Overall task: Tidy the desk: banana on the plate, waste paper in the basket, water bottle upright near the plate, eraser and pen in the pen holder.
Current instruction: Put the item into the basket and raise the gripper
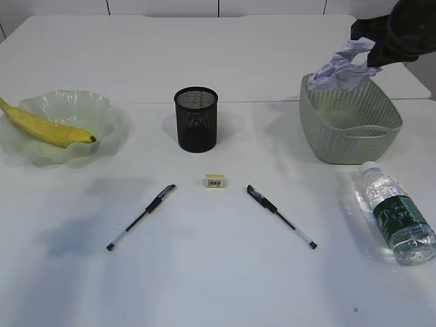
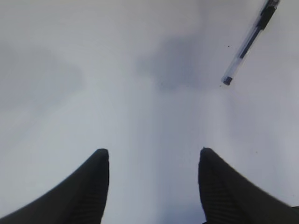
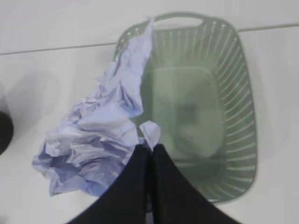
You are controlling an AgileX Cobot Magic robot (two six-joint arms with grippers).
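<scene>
Right hand (image 3: 148, 151): pinching crumpled waste paper (image 3: 100, 135) above the basket (image 3: 233, 93) rim.
Left hand (image 2: 153, 161): spread, over bare desk (image 2: 93, 93).
Banana (image 1: 44, 126): on plate (image 1: 102, 112).
Bottle (image 1: 395, 214): lying flat.

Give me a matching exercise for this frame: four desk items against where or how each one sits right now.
Items:
1. banana
2. waste paper
3. water bottle
4. eraser

States:
A. lying on its side on the table
B. held above the basket
C. resting in the plate
D. on the table between the two pens

Pairs: 1-C, 2-B, 3-A, 4-D
</scene>
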